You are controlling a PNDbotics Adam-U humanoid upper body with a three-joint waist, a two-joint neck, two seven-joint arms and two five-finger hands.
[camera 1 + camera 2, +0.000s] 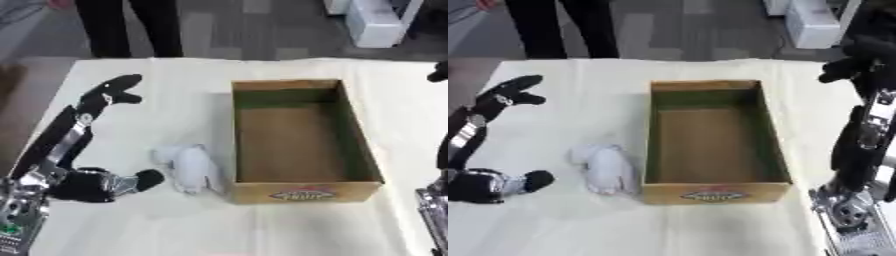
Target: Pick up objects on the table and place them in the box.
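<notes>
An open cardboard box [302, 191] stands mid-table with nothing visible inside. Just left of it, close to its front corner, lies a white soft-looking object [192, 169]. My left hand [115, 91] is raised over the left part of the table, up and to the left of the white object and apart from it, fingers relaxed and holding nothing. Its forearm runs down to the lower left corner. My right hand [857, 59] hangs dark at the upper right, beyond the box's right wall, touching nothing.
A white cloth covers the table [175, 80]. A person's dark legs [131, 25] stand behind the far edge. White equipment [376, 22] sits on the floor at the back right. My right arm's metal parts [855, 210] fill the lower right.
</notes>
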